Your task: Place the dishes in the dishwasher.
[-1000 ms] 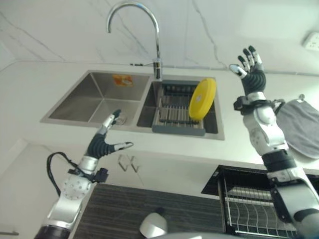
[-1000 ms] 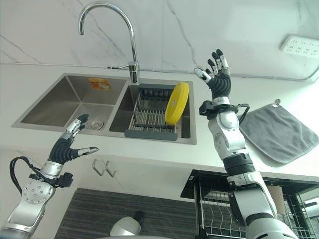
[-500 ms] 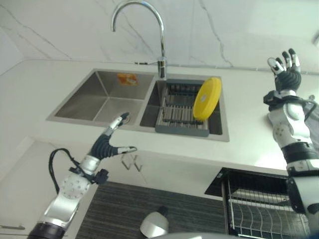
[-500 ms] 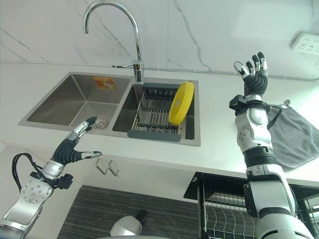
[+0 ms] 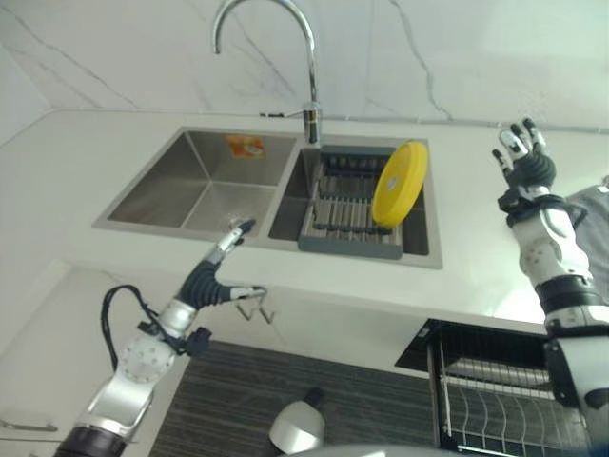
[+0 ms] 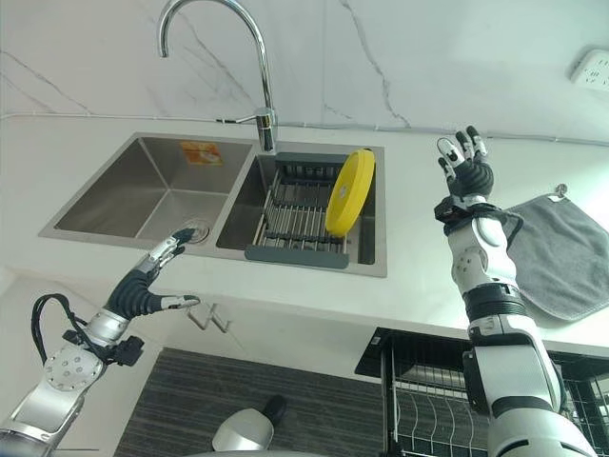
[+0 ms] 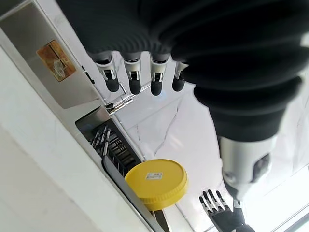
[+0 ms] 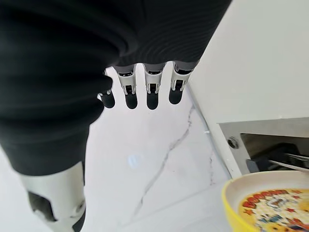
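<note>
— Where's the dish?

— The yellow plate (image 5: 400, 183) stands on edge in the rack (image 5: 350, 214) in the right-hand basin of the sink (image 5: 190, 181), leaning against the rack's right end. Nothing holds it. The tap (image 5: 285, 57) arches over at about eleven o'clock from it.

— And the hands?

— The right hand (image 5: 522, 164) is up over the counter (image 5: 476, 276) at three o'clock from the plate, fingers spread and straight, empty. A second ago it was close beside the plate; half a second ago it had swung well out to the right, and now it has come a little way back and dropped lower. Some of that is the head turning, since the whole sink has slid in the views too. The plate itself hasn't budged in the rack.

— The left?

— The left hand (image 5: 217, 271) sits at the counter's front edge, around seven o'clock from the plate, fingers relaxed, thumb out, carrying nothing. It has edged a touch nearer the sink rim.

— So what does that mean?

— I'd say the pickup hasn't started. The right hand looks to be lining up a fresh reach. The dishwasher rack (image 5: 495, 400) waits pulled out at five o'clock, below the counter, with a grey cloth (image 6: 561, 252) lying on the counter just right of the arm.
</note>
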Controlling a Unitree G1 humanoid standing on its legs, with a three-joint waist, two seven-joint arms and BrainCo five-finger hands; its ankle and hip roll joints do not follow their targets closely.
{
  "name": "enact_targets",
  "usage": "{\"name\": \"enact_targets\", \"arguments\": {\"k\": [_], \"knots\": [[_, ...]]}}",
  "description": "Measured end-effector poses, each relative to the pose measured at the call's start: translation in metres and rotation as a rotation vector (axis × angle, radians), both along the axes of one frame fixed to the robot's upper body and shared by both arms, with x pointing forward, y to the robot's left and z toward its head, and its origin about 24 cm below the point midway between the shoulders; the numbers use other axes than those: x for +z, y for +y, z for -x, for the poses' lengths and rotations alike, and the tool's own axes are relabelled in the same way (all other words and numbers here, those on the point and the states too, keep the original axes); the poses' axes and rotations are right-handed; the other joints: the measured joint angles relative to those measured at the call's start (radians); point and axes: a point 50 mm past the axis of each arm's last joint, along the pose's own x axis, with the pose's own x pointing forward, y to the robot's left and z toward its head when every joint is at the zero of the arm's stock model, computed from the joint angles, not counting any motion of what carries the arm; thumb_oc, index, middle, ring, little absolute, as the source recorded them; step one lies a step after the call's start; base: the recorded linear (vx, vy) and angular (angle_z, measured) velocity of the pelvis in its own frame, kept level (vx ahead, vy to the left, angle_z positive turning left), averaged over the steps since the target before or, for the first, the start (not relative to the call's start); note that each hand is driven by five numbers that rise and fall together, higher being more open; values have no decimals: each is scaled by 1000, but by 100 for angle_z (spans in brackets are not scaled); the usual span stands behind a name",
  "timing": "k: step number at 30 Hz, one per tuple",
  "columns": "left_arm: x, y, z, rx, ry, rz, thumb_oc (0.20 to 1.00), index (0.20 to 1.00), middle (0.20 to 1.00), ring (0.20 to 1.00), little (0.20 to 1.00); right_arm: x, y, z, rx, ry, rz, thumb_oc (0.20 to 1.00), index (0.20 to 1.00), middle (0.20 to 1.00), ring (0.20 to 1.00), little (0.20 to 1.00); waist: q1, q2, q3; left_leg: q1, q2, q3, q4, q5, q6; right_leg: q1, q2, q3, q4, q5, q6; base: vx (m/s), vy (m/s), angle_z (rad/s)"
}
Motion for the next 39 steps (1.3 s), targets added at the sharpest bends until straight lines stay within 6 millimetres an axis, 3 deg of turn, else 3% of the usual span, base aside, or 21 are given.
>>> {"name": "enact_targets", "arguments": {"k": [14, 21, 32, 39], "knots": [[-3, 0, 2, -2, 14, 1, 1000, 1000, 1000, 1000, 1000, -19, 29, -5, 105, 45, -76, 1000, 1000, 1000, 1000, 1000, -2, 6, 0, 4, 0, -2, 0, 1, 1, 4, 0, 2, 0, -2, 2, 0, 0, 0], [-4, -2, 2, 1, 12, 12, 1000, 1000, 1000, 1000, 1000, -40, 43, -1, 136, 101, -106, 1000, 1000, 1000, 1000, 1000, -3, 11, -1, 4, 0, -2, 0, 1, 1, 5, 0, 3, 0, -2, 2, 0, 0, 0], [-3, -2, 3, -1, 3, 14, 1000, 1000, 1000, 1000, 1000, -50, 51, 2, 146, 122, -124, 1000, 1000, 1000, 1000, 1000, -4, 20, -3, 4, 0, -2, 0, 2, 1, 4, 0, 4, 0, -3, 2, 0, 0, 0], [-4, -3, 3, -3, -2, 10, 1000, 1000, 1000, 1000, 1000, -66, 57, 7, 153, 171, -131, 1000, 1000, 1000, 1000, 1000, -4, 20, -3, 3, 0, -2, 0, 2, 1, 4, 0, 5, 0, -7, -3, 0, 0, 0]]}}
